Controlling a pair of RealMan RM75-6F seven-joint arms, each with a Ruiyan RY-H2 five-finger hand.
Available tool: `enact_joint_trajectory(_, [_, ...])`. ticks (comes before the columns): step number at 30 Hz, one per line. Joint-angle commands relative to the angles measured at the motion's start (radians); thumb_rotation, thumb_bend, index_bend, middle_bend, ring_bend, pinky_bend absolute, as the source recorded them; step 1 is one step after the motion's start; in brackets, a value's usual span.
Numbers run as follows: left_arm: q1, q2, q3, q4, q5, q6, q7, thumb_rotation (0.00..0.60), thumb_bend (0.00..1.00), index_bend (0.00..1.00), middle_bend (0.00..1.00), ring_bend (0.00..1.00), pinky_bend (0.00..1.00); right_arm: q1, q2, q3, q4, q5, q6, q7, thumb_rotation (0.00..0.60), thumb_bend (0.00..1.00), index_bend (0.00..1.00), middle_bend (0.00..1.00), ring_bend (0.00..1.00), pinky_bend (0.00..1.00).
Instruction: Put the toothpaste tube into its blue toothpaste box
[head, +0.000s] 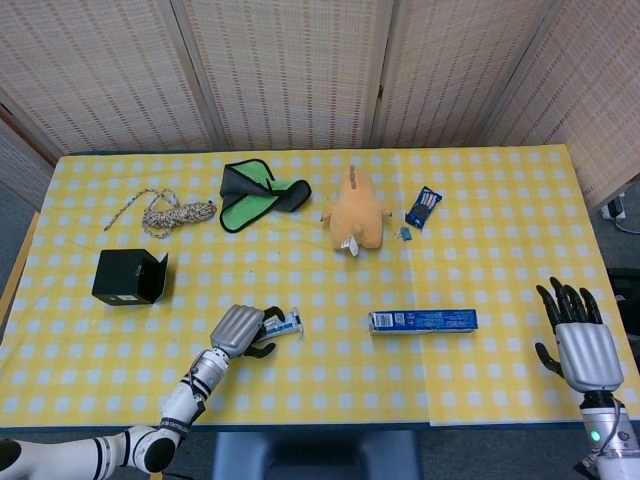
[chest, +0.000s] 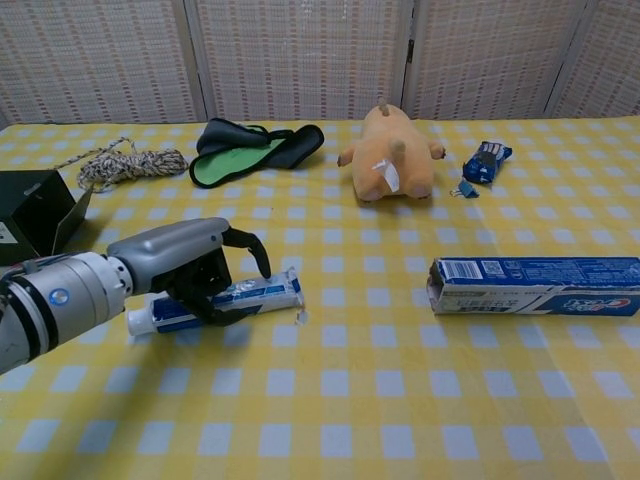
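Observation:
The toothpaste tube (head: 287, 322) (chest: 262, 293) lies flat on the yellow checked cloth at the front left, cap end to the left. My left hand (head: 240, 330) (chest: 180, 265) sits over the tube's middle. Its fingers arch across the tube with a gap under them, and its thumb is on the near side. The blue toothpaste box (head: 422, 321) (chest: 535, 286) lies on its side to the right of the tube, open end facing the tube. My right hand (head: 585, 348) hovers at the front right corner, fingers spread, holding nothing; the chest view does not show it.
An orange plush toy (head: 355, 214), a green and black cloth (head: 255, 193), a coil of rope (head: 170, 212), a small blue packet (head: 423, 207) and a binder clip (head: 405, 233) lie along the back. A black box (head: 128, 277) stands at the left.

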Motion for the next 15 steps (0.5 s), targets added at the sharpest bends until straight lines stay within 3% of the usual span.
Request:
enact_joint_trajectory(1, [-0.012,-0.018,-0.004,0.026,-0.007,0.003,0.001,0.6,0.36,0.37,1.0,1.0,1.0,-0.001,0.003,-0.002,-0.002,-0.001,0.001,0.005,0.6,0.35,0.0,0.0,0.0,0.0])
enact_joint_trajectory(15, [-0.049,-0.05,0.002,0.095,-0.028,-0.023,-0.03,0.6,0.34,0.36,1.0,1.0,1.0,-0.003,0.006,0.004,0.003,0.013,0.007,0.008,0.6,0.35,0.0,0.0,0.0,0.0])
